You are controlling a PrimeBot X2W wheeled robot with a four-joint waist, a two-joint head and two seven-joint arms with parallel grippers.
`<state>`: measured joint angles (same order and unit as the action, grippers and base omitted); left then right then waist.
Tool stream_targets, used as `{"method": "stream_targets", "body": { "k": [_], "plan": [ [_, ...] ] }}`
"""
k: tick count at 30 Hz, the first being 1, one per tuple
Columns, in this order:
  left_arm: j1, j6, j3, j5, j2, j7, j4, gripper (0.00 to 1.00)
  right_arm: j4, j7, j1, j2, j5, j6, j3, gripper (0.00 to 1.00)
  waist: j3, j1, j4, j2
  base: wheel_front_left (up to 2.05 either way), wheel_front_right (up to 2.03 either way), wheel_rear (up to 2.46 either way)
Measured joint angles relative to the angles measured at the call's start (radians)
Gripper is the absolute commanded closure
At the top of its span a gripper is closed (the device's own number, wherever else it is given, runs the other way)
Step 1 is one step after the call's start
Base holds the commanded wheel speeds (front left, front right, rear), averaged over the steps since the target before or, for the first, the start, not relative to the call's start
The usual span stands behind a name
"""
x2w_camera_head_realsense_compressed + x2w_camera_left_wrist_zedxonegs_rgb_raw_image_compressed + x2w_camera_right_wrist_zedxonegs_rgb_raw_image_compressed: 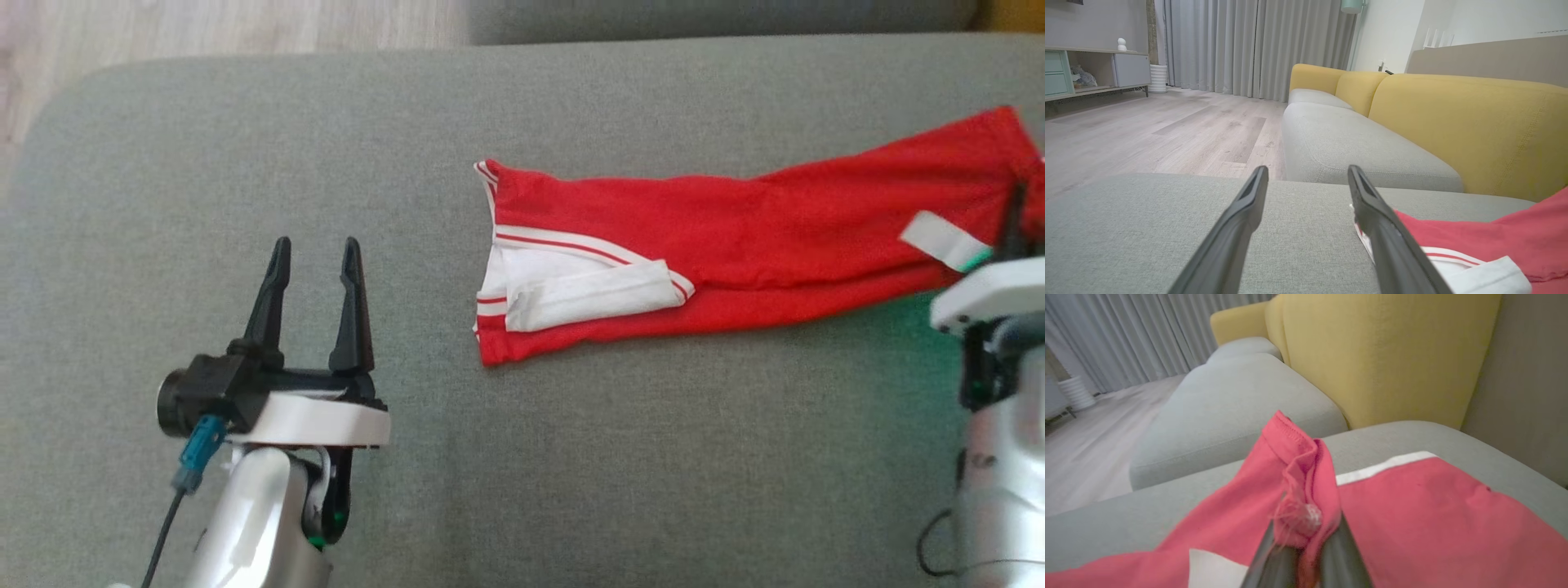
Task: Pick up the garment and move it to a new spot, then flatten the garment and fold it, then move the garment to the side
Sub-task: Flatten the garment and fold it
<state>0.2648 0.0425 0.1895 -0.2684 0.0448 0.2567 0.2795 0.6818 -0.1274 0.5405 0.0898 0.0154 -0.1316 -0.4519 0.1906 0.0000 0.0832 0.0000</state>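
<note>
Garment (pixel 1412 506) fold clamped in right end effector (pixel 1303 522): right wrist view.

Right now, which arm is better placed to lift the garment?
Right. The right claw is shut on a bunched fold of the red garment; the left claw stands open over grey cushion.

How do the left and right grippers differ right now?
The left gripper has its jaws spread open; the right gripper has its jaws shut. The left gripper holds nothing, over bare sofa cushion, apart from the striped end of the garment; the right gripper pinches a bunched fold at the garment's opposite end. Both have dark fingers and are over the same grey cushion.
</note>
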Motion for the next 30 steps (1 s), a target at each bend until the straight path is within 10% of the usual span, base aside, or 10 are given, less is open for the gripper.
{"method": "stream_targets", "body": {
  "k": [13,30],
  "plan": [
    [-0.030,-0.002,0.017,0.003,0.000,0.000,0.016,0.00,-0.076,0.061,-0.022,-0.029,-0.324,0.000,0.478,1.00,-0.088,-0.0001,0.063,0.0000,0.00,0.00,0.00],
    [-0.021,-0.013,0.096,-0.032,0.000,0.000,0.018,0.00,0.162,-0.006,0.106,-0.027,-0.567,0.000,0.886,1.00,-0.042,0.0000,0.201,0.0000,0.00,0.00,0.00]
  ]
}}
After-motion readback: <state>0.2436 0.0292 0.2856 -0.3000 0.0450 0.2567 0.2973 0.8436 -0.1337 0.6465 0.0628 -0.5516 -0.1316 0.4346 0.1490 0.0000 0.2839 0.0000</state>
